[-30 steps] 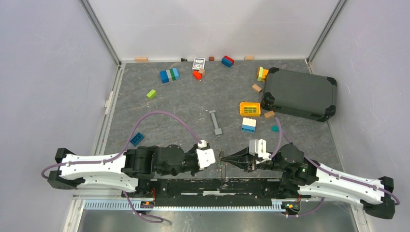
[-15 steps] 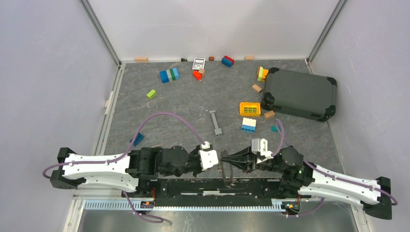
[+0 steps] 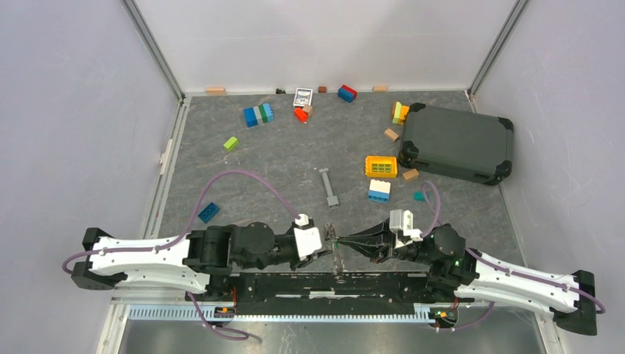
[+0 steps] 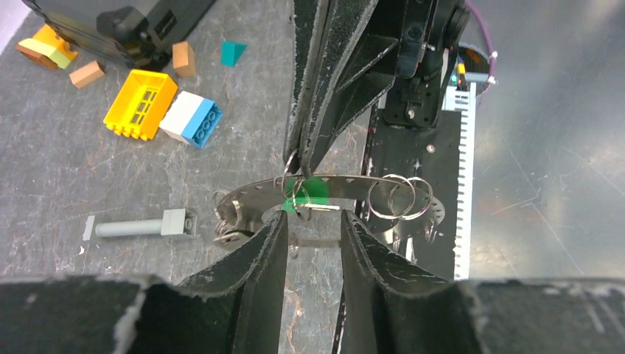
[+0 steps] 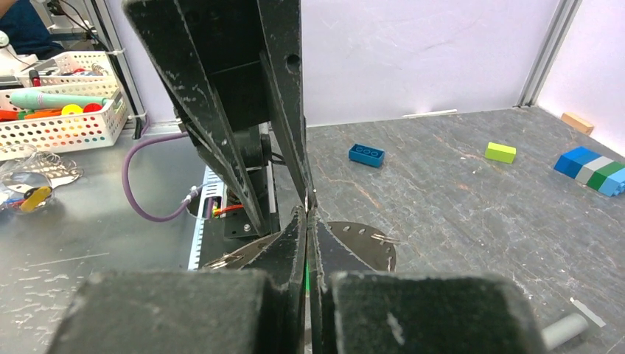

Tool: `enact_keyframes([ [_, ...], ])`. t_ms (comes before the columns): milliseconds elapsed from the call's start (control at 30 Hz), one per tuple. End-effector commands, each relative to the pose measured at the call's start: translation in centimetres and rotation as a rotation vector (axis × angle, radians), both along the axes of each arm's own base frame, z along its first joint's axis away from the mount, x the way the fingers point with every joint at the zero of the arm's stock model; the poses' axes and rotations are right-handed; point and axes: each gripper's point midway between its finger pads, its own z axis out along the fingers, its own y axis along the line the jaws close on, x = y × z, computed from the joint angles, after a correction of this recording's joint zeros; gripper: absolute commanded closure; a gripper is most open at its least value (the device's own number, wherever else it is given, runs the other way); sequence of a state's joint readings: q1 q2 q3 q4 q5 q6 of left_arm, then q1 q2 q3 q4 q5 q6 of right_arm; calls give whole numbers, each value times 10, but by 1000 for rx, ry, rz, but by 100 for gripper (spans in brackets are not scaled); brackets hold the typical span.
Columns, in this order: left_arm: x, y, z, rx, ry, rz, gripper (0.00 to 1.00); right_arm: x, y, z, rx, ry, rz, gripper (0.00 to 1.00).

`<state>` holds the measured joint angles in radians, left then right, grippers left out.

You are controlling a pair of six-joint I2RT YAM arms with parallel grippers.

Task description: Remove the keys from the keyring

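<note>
In the left wrist view a curved silver band with holes (image 4: 354, 184) carries thin wire keyrings (image 4: 402, 198) and small silver keys (image 4: 228, 230). One key has a green head (image 4: 315, 190). My right gripper (image 4: 298, 171) comes from the side and is shut at that green head and a small ring. Green shows between its pads (image 5: 306, 274) in the right wrist view. My left gripper (image 4: 314, 215) stands open just below the band, touching nothing. From above, both grippers meet at the bunch (image 3: 337, 254) near the table's front edge.
A long grey bar (image 3: 329, 187) lies mid-table. The yellow grid block (image 3: 381, 165), a white-blue brick (image 3: 379, 190) and a dark case (image 3: 457, 144) sit at the right. More bricks lie along the back and a blue one (image 3: 208, 212) at the left.
My left gripper has gone from shut to open. The bunch swung right half a second ago and is back between the two grippers.
</note>
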<state>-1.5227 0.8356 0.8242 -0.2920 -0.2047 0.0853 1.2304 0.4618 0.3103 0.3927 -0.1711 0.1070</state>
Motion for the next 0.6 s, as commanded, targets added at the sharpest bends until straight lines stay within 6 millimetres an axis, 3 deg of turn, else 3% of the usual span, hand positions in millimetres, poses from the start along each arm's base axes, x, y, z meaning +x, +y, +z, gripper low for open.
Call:
enact_keyframes([
  [0,-1,3,30,-147,32,14,60,-1,-6,28,91,-50,-7,100],
  [367,-1,20,59,-380,33,22,58,-18,-9,33,111,-137,70,100],
  [567,-17,16,74,-497,38,-74,59,-25,-11,36,148,-155,101,100],
])
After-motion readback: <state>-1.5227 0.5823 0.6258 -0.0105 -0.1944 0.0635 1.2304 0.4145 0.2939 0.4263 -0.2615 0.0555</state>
